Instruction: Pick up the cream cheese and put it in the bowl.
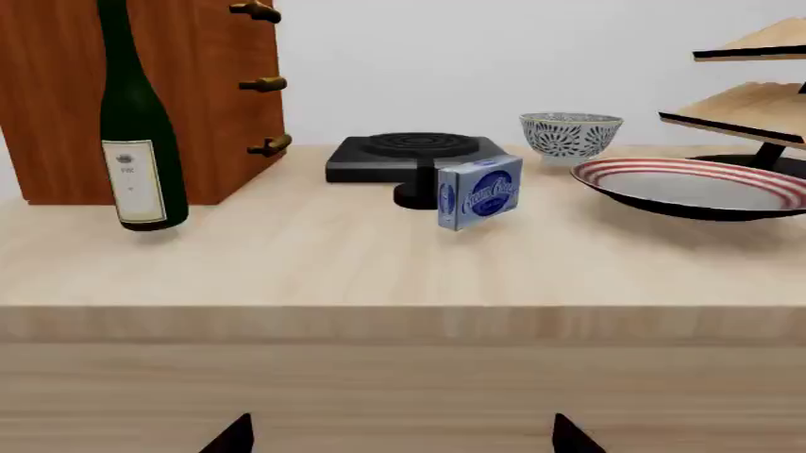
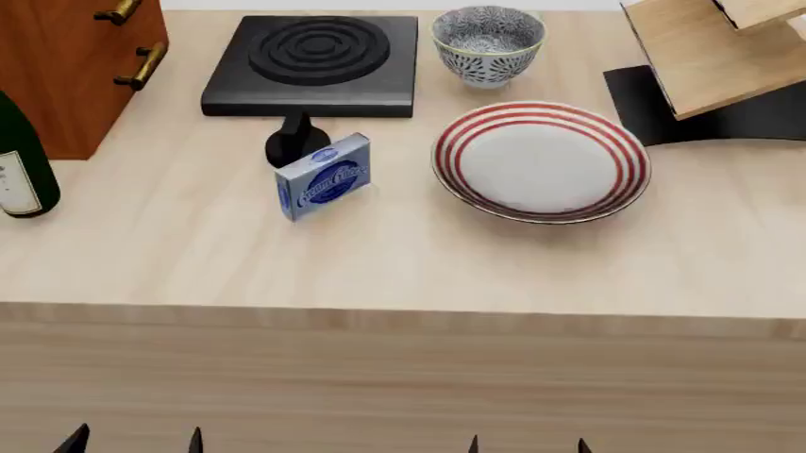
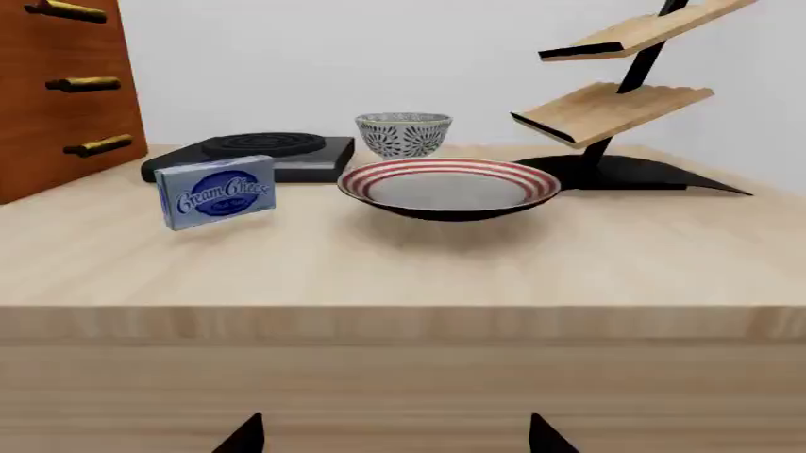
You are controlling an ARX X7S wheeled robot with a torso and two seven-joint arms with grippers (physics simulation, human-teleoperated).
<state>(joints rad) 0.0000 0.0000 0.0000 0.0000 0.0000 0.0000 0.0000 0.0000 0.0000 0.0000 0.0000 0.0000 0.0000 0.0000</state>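
The cream cheese (image 2: 324, 176) is a light-blue box standing on its edge on the wooden table, just in front of the black stove; it also shows as the cream cheese (image 1: 480, 192) and the cream cheese (image 3: 217, 192). The bowl (image 2: 488, 42), blue-and-white patterned, sits at the back right of the stove, seen too as the bowl (image 1: 571, 137) and the bowl (image 3: 403, 134). My left gripper (image 2: 132, 442) and right gripper (image 2: 527, 444) hang open below the table's front edge, far from both things, with nothing between the fingertips.
A black stove (image 2: 315, 62) with a round knob (image 2: 297, 143) stands at the back. A red-striped white plate (image 2: 542, 160) lies right of the box. A wine bottle (image 2: 18, 160) and wooden cabinet (image 2: 70, 66) stand at left, a wooden rack (image 2: 705, 57) at right.
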